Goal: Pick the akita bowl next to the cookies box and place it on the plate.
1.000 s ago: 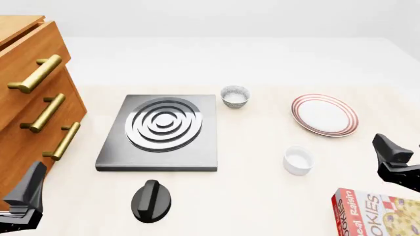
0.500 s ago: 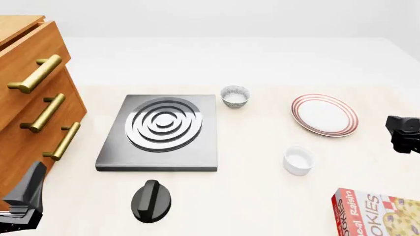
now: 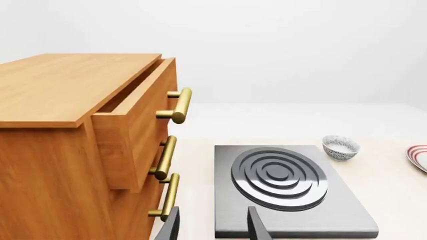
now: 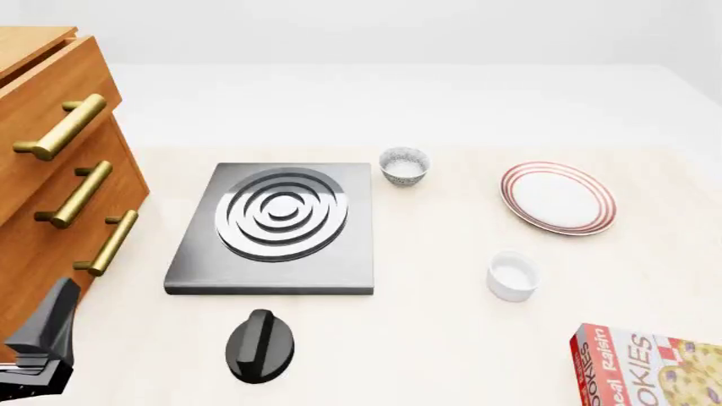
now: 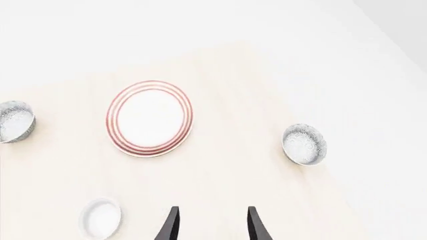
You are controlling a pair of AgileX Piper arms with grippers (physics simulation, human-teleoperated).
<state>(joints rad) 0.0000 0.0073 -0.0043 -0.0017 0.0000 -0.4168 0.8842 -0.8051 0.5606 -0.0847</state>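
Note:
In the right wrist view a speckled akita bowl (image 5: 304, 144) stands upright to the right of the red-ringed plate (image 5: 151, 118), past the front view's right edge, on the side of the cookies box (image 4: 648, 365). Its twin bowl (image 4: 404, 165) (image 5: 15, 121) sits by the stove, left of the plate (image 4: 559, 197). My right gripper (image 5: 211, 227) is open and empty, high above the table and short of the plate and bowl; it does not show in the front view. My left gripper (image 4: 46, 338) (image 3: 213, 230) rests open at the front left near the stove's front edge.
A plain white cup (image 4: 512, 276) (image 5: 101, 217) stands in front of the plate. The grey stove (image 4: 276, 224) lies mid-table with its black knob (image 4: 262, 345) in front of it. A wooden drawer cabinet (image 4: 57, 186) with brass handles fills the left side, its top drawer ajar.
My right gripper rose and drew off to the right, leaving the front view. The left gripper and all objects stayed put.

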